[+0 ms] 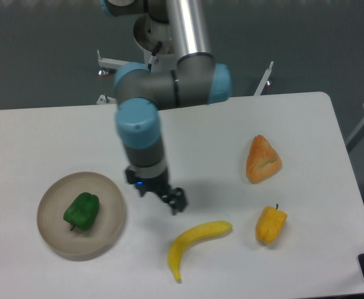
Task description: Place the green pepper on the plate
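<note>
The green pepper (81, 210) lies on the beige plate (51, 233) at the front left of the table, a little left of the plate's middle, with nothing touching it. My gripper (159, 194) hangs over bare table to the right of the plate, above and left of the banana. It holds nothing. Its fingers point down and the view from above does not show how far apart they stand.
A yellow banana (195, 243) lies near the front edge. A yellow-orange pepper (270, 225) sits to its right, and a croissant-like pastry (262, 160) lies behind that. The arm's base post (169, 37) stands at the back.
</note>
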